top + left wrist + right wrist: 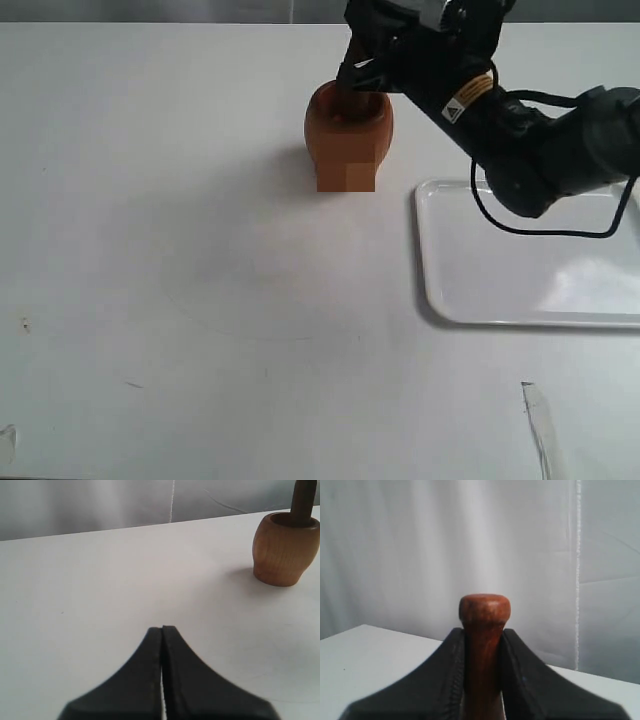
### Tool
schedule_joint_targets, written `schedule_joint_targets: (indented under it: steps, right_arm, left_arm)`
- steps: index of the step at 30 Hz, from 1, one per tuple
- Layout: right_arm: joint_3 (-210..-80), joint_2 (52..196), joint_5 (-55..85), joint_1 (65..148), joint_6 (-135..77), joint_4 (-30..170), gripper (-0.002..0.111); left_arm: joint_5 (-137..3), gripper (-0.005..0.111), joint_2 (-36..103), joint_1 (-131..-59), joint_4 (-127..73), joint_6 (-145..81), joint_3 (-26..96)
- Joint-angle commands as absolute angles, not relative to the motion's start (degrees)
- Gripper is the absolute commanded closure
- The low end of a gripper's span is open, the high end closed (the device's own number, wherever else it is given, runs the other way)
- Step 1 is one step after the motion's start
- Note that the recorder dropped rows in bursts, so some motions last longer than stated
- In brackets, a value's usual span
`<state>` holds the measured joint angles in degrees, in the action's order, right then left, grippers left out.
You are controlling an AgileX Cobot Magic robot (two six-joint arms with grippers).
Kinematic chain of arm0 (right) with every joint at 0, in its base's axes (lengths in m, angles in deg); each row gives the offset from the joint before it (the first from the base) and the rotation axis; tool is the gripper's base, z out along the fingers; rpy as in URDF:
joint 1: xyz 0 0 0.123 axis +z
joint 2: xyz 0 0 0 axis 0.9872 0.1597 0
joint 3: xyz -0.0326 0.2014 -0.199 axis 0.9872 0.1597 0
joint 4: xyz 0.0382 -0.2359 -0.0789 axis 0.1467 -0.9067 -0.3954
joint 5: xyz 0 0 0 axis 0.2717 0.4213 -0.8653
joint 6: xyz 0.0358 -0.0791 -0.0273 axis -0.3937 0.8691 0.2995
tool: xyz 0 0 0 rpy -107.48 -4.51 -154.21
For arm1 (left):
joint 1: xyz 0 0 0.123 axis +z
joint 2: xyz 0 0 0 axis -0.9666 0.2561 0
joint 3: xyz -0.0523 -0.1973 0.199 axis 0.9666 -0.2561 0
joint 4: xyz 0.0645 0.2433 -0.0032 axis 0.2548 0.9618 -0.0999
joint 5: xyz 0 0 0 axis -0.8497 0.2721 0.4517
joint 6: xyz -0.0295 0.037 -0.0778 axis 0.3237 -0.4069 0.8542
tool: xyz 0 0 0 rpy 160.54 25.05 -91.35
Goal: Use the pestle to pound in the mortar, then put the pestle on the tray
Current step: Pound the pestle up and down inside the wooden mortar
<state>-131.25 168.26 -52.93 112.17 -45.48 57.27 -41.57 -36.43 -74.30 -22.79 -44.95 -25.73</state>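
The light-brown wooden mortar (348, 132) stands upright at the back of the white table; the left wrist view also shows the mortar (285, 549). The dark reddish pestle (302, 502) stands in its mouth. My right gripper (483, 632) is shut on the pestle (484, 630) just under its small knob, right above the mortar. In the exterior view the right gripper (360, 75) covers most of the pestle. The glossy white tray (520, 250) lies to the mortar's right, nearer the front. My left gripper (162, 628) is shut on nothing, well away from the mortar.
The right arm (540, 140) reaches in from the right, over the tray's back edge, with a black cable looping above it. A grey curtain (470, 545) hangs behind the table. Small scuffs mark the table's front (535, 420).
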Motion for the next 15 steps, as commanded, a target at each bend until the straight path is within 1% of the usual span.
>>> schedule_joint_targets:
  steps: [1,6,9,13,15]
  right_arm:
    - [-131.16,170.96,-54.58,111.94,-44.62,55.66,0.108]
    - [-131.16,175.66,-54.58,111.94,-44.62,55.07,0.108]
    - [-131.16,175.60,-54.58,111.94,-43.89,56.75,0.108]
    - [-132.10,170.65,-54.58,111.94,-41.68,58.31,0.108]
    - [-134.52,165.51,-54.58,111.94,-41.68,56.42,0.108]
  left_arm:
    - [-41.75,0.107,-36.50,-74.74,-23.21,-44.48,-25.76]
    - [-41.75,0.107,-36.50,-74.74,-23.21,-44.48,-25.76]
    - [-41.75,0.107,-36.50,-74.74,-23.21,-44.48,-25.76]
    - [-41.75,0.107,-36.50,-74.74,-23.21,-44.48,-25.76]
    - [-41.75,0.107,-36.50,-74.74,-23.21,-44.48,-25.76]
